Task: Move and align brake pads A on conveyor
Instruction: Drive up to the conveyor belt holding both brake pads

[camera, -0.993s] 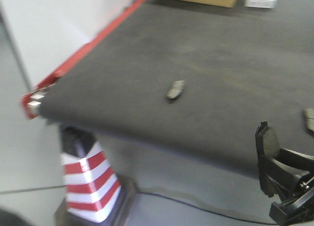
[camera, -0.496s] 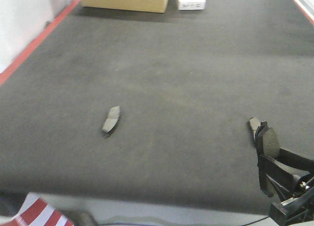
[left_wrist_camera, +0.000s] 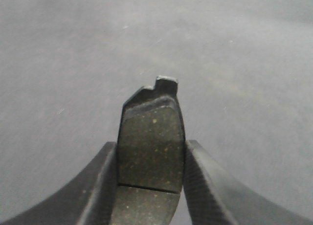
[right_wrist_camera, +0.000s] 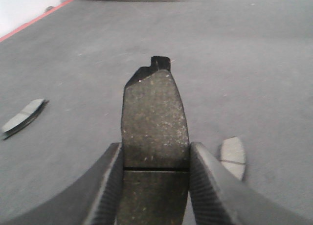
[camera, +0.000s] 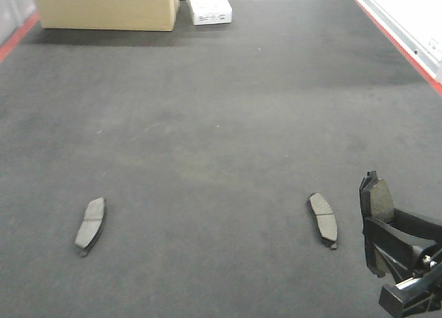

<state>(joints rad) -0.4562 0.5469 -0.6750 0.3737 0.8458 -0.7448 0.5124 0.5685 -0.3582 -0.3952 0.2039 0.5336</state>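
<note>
Two brake pads (camera: 90, 223) (camera: 322, 219) flat on conveyor (camera: 221, 124), well apart. Left end effector (left_wrist_camera: 150, 186) clamped on pad (left_wrist_camera: 150, 142); right end effector (right_wrist_camera: 155, 186) clamped on pad (right_wrist_camera: 154, 122).

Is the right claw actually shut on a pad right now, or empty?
Shut on a pad. In the right wrist view, the right claw has both fingers pressed against the sides of a brake pad standing upright between them above the conveyor.

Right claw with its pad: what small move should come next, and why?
Probably lower the right claw to set its held pad on the belt next to the pad on the right. Two pads already lie flat there, wide apart, the other at the left, and both claws grip one, so lining up starts with placing.
</note>
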